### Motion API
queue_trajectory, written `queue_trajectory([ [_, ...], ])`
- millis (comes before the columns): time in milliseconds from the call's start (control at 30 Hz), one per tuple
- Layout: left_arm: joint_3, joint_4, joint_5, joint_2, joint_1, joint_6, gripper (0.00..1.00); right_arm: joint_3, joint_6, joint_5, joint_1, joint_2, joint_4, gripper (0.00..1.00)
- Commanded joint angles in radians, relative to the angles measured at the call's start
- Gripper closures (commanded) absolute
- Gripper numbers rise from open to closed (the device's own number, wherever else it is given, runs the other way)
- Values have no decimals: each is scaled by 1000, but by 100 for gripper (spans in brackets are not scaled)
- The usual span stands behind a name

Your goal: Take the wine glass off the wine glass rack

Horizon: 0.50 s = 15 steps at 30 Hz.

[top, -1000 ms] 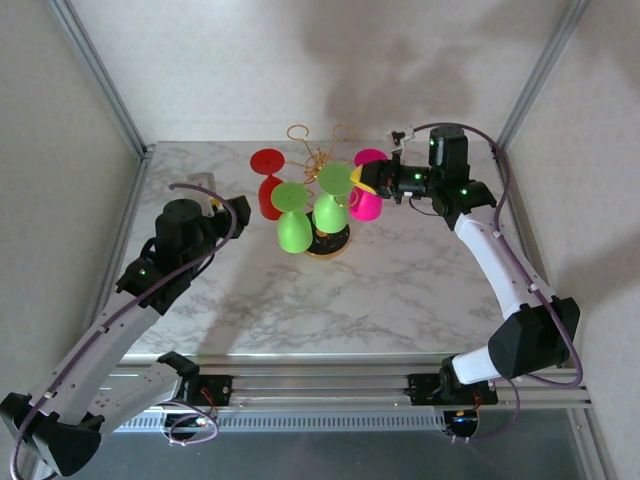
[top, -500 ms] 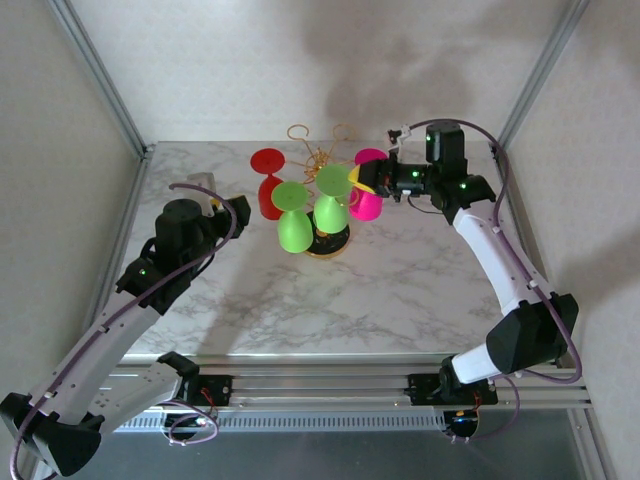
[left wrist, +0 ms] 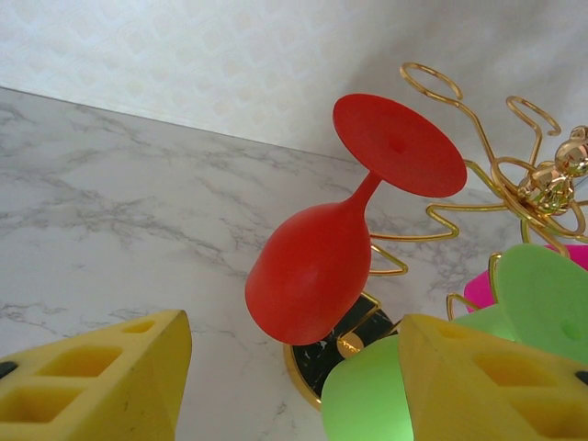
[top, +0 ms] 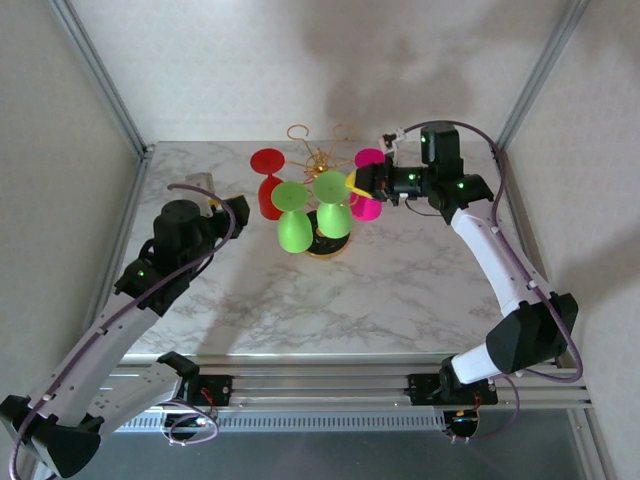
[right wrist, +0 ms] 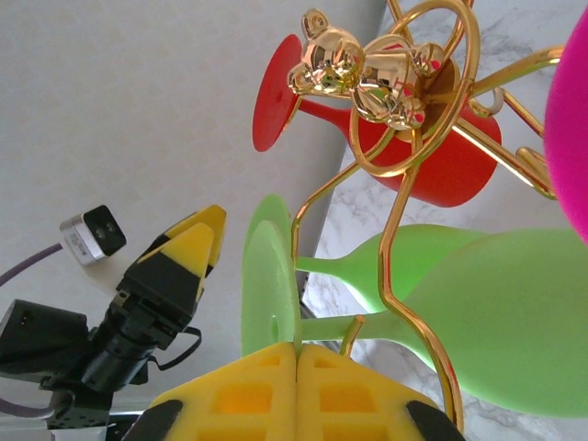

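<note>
Four wine glasses hang bowl-down on the wine glass rack, so none is off yet and, by my reading, the whole lift is left to do. At the rack's right side the right gripper has its yellow fingers pressed fully together with only a thin glass foot between them. Its tips pinch the foot of the right green wine glass, the likely target, with the pink wine glass close behind. Well left of the rack, the left gripper hovers with its jaws apart and empty, facing the red wine glass. The front green wine glass hangs toward the rack's near side. Each glass is opaque and bright, foot uppermost, with its stem caught in a gold loop.
</note>
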Motion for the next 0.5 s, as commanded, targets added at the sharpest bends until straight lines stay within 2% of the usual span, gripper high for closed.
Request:
queue_trajectory([
  [0,-7,9,-21,-21,-10,16,39,22,-30,11,11,-17,-19,100],
  [467,-16,12,-14,-27,-11,10,39,-35,-16,5,33,-72,2,100],
])
